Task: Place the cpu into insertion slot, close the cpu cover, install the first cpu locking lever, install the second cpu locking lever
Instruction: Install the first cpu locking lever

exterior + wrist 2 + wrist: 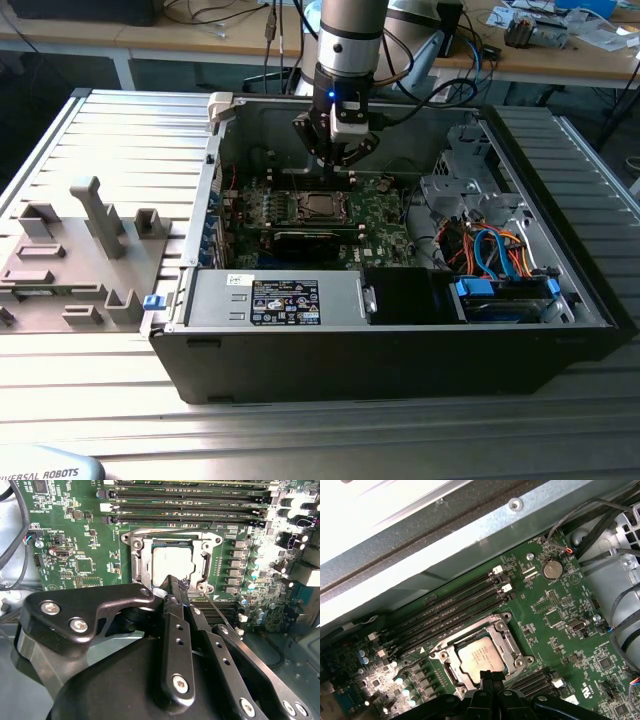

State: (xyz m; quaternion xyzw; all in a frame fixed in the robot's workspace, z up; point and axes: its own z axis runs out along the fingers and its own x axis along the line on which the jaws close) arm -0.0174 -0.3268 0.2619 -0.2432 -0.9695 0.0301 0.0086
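The small square silvery-grey cpu [171, 562] sits in the black insertion slot [143, 565] at upper centre of the second wrist view, thin silvery cpu cover [170, 533] closed around it. The black gripper [176, 587] hovers at its edge with fingers pressed together, empty, probably to work a thin wire locking lever [216, 611].

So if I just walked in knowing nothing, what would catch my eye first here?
Probably the open computer case lying on the metal table, with the robot's black gripper reaching down into it. Under the gripper, on the green circuit board, sits the cpu, a silvery square framed by the cpu cover, beside long black memory slots.
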